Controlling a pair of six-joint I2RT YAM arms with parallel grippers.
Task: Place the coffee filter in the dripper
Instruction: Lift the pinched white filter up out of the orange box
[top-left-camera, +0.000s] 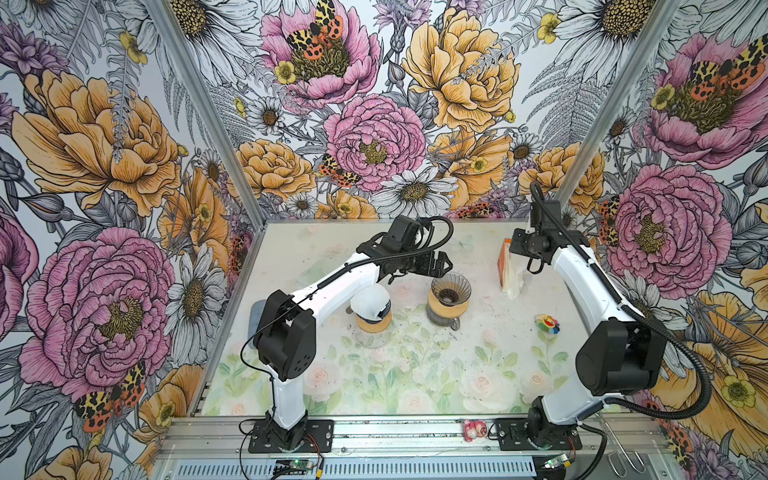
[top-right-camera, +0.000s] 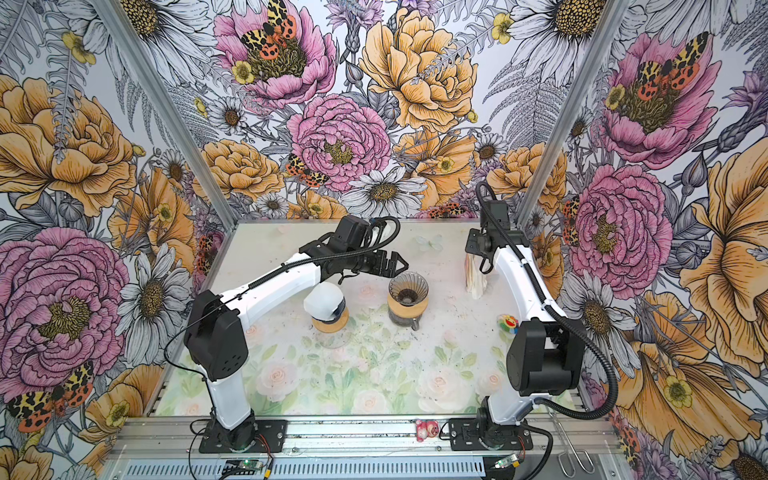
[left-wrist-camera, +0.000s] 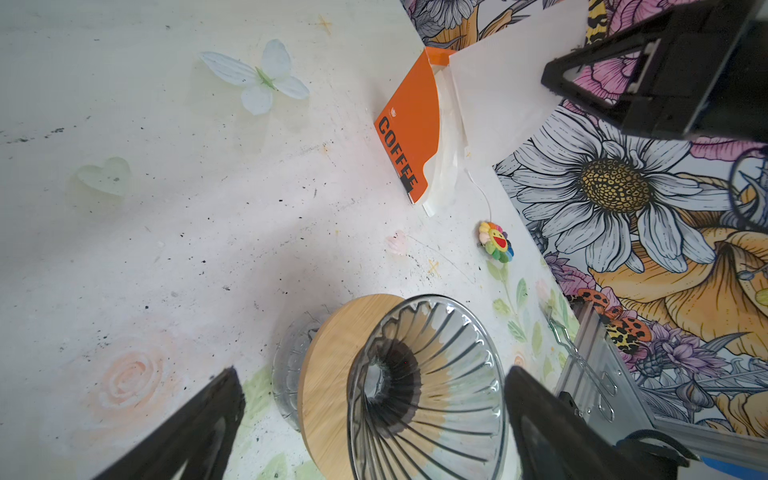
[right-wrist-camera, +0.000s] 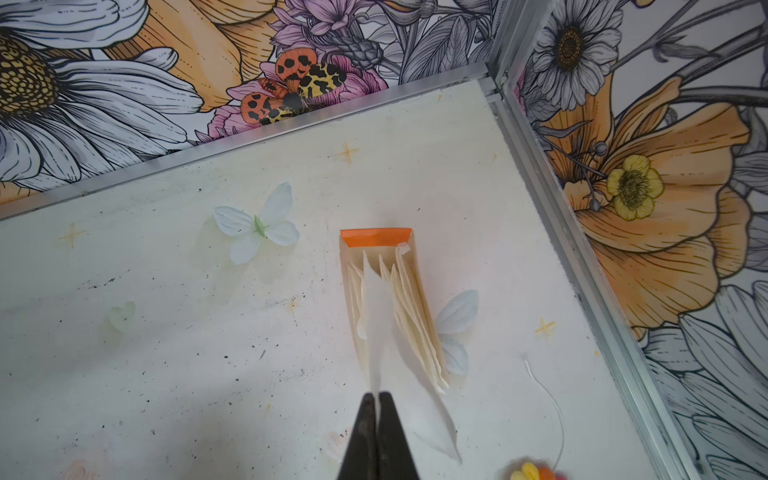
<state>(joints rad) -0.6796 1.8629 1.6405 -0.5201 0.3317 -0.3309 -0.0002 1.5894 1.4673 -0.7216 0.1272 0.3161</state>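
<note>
The dripper (left-wrist-camera: 419, 386) is cut by the edge of my left wrist view. The pinched end of the coffee filter (right-wrist-camera: 380, 328) is hidden inside my right gripper (right-wrist-camera: 377, 401). The flower toy (right-wrist-camera: 530, 471) there is blurred and cut off.

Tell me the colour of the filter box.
Orange, with black COFFEE lettering; the filter box shows best in the left wrist view.

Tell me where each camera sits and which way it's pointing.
Top views: high in front, looking down at the table; left arm, right arm visible.
Left wrist: above the dripper, facing the filter box; open left claw frames it.
Right wrist: over the filter box; shut right claw pinches a coffee filter.
Shared: both wrist views show the box.
</note>
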